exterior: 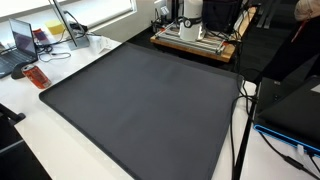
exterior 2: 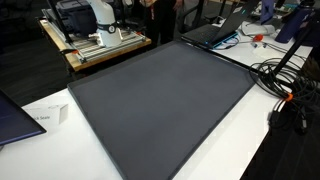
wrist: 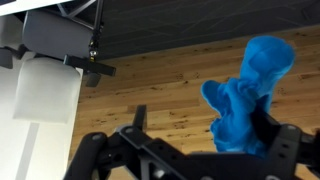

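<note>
Wrist view: I read the gripper (wrist: pixel 200 128) as wide apart, with nothing clamped between the jaws. A crumpled blue cloth (wrist: pixel 250 95) sits against the finger (wrist: pixel 268 135) at the right of the picture, and the other finger is well apart from it. I cannot tell whether the cloth touches that finger or only lies behind it. The cloth is high above the table, with a wooden surface behind it. A white block (wrist: pixel 45 95) is at the picture's left side here. In both exterior views a wooden platform carries the robot base (exterior: pixel 192 18) (exterior 2: pixel 100 22) at the mat's far edge. The mat lies flat on the white table (exterior: pixel 60 130).
</note>
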`<state>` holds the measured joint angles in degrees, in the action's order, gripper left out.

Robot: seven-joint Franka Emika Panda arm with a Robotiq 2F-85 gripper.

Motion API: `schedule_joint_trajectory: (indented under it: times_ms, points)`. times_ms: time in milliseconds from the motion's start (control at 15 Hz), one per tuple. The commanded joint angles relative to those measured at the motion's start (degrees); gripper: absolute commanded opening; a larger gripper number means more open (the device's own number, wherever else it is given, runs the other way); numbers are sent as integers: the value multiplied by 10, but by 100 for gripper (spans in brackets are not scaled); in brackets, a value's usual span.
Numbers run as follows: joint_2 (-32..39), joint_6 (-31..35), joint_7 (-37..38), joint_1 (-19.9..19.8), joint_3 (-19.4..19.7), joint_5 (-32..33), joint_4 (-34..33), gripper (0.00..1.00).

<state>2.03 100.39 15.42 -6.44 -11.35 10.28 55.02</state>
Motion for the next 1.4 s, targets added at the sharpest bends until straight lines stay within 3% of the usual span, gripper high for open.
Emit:
schedule_joint_trajectory:
  times_ms: [0, 600, 1333]
  points:
    - [27, -51, -10, 0, -1, -15, -51, 100]
    - [55, -141, -13, 3, -6, -9, -96, 100]
    - [81, -188, -15, 3, -11, -10, -140, 100]
